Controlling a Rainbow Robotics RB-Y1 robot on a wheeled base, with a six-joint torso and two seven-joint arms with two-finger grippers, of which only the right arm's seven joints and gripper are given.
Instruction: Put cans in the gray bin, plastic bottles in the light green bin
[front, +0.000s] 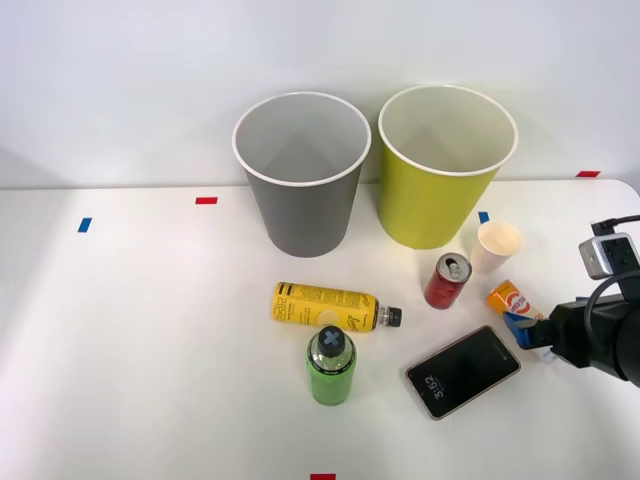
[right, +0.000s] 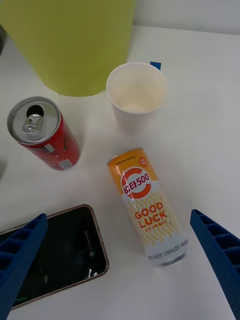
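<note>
Our right hand (right: 120, 270) is spread wide and holds nothing, and the orange and white can (right: 146, 205) lies on its side on the surface (front: 150, 330) between the two blue fingers (right: 20, 260), a little nearer one than the other. Its long axis runs away from the hand toward the paper cup (right: 136, 95), so we judge the fingers would close across its width. Just beside it lies the black phone (front: 463, 371); the red can (front: 447, 280) stands upright a little further on.

Further over to our left, the green bottle (front: 331, 366) stands upright and the yellow-label bottle (front: 332, 307) lies on its side. At the back, the gray bin (front: 303, 200) and the light green bin (front: 432, 190) stand side by side, and we see nothing inside either.
</note>
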